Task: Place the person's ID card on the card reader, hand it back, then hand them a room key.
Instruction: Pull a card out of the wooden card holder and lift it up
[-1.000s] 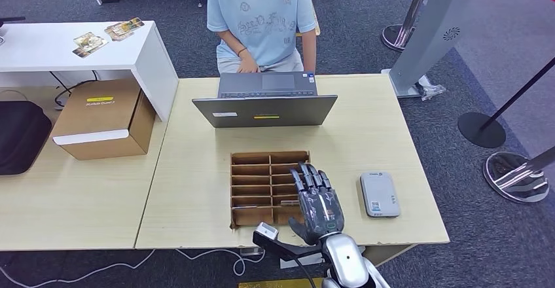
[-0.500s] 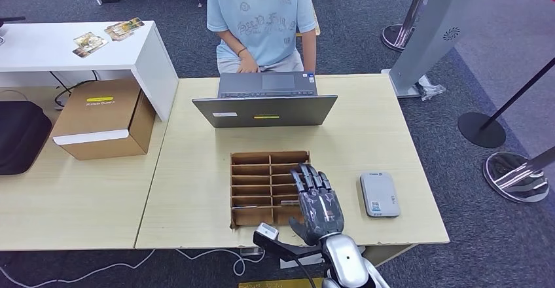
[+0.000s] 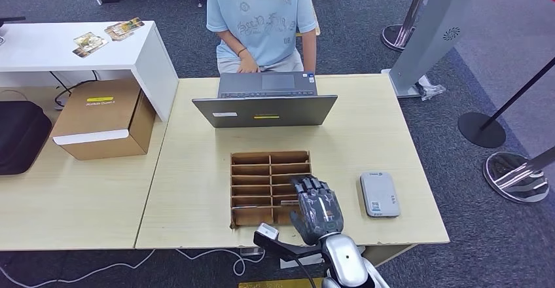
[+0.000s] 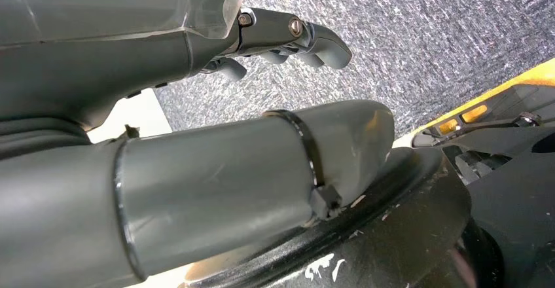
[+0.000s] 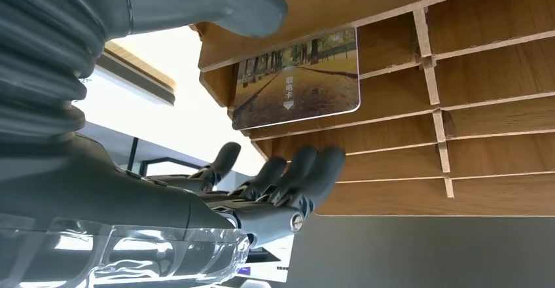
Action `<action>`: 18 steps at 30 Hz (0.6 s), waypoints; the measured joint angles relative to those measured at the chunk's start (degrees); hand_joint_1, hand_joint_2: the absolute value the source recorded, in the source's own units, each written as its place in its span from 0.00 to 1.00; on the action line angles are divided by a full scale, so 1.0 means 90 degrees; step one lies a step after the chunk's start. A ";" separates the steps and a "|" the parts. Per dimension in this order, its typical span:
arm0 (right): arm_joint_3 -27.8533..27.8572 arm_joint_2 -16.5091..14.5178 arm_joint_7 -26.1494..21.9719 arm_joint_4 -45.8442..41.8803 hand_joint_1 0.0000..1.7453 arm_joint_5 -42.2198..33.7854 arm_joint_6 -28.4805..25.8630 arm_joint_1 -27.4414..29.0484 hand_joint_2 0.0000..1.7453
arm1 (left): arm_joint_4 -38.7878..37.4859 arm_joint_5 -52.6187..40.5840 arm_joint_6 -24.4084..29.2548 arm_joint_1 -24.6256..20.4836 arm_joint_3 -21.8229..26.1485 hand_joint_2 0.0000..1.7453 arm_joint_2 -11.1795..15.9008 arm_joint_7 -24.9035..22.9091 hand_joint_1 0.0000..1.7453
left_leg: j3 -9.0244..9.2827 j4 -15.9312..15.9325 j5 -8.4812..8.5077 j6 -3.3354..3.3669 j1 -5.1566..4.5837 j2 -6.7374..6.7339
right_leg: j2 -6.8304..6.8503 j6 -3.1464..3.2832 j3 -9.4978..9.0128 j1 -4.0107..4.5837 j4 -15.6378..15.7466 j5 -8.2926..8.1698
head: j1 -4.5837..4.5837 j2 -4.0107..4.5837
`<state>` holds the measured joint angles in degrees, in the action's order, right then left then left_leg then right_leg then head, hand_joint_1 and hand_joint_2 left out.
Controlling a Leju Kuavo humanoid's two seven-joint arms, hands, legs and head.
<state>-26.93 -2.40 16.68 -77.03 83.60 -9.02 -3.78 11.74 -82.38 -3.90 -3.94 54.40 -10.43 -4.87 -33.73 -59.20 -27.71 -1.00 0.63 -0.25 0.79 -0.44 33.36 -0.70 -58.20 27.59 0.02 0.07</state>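
The card reader (image 3: 379, 195) is a small, flat, light-grey box with rounded corners and a small label on its top. It lies flat on the counter (image 3: 190, 190), near the front edge and well to the right of the wooden tray.

The room key (image 5: 298, 78) is a card printed with a tree-lined path in autumn colours, a few white characters and a white arrow. It stands tilted in a compartment of the brown wooden tray (image 3: 252, 170) of rows of shallow slots.
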 joint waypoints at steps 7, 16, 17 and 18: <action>0.0000 0.0000 0.0000 0.0036 0.43 -0.0007 -0.0008 -0.0033 1.00 | 0.0001 -0.0010 0.0001 0.0000 -0.0010 0.00 0.0002 0.0000 0.00 | 0.0000 0.0000 0.0000 0.0000 0.0000 0.0000 | 0.0000 0.0000 0.0000 0.0000 0.0000 0.0000 | 0.0000 0.0000; 0.0000 0.0000 -0.0002 0.0042 0.24 -0.0013 -0.0041 -0.0047 1.00 | 0.0001 -0.0024 0.0001 0.0000 -0.0049 0.00 0.0002 0.0000 0.00 | 0.0000 0.0000 0.0000 0.0000 0.0000 0.0000 | 0.0000 0.0000 0.0000 0.0000 0.0000 0.0000 | 0.0000 0.0000; 0.0000 0.0000 -0.0003 0.0042 0.25 -0.0014 -0.0052 -0.0047 1.00 | 0.0001 -0.0026 0.0000 0.0000 -0.0050 0.00 0.0002 0.0000 0.00 | 0.0000 0.0000 0.0000 0.0000 0.0000 0.0000 | 0.0000 0.0000 0.0000 0.0000 0.0000 0.0000 | 0.0000 0.0000; 0.0000 0.0000 -0.0004 0.0042 0.27 -0.0014 -0.0063 -0.0047 1.00 | 0.0001 -0.0026 0.0000 0.0000 -0.0050 0.00 0.0002 0.0000 0.00 | 0.0000 0.0000 0.0000 0.0000 0.0000 0.0000 | 0.0000 0.0000 0.0000 0.0000 0.0000 0.0000 | 0.0000 0.0000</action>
<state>-26.93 -2.40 16.64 -76.65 83.47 -9.59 -4.20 11.75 -82.62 -3.90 -3.94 53.95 -10.40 -4.87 -33.73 -59.20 -27.70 -1.00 0.63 -0.25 0.79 -0.44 33.36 -0.70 -58.20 27.59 0.02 0.07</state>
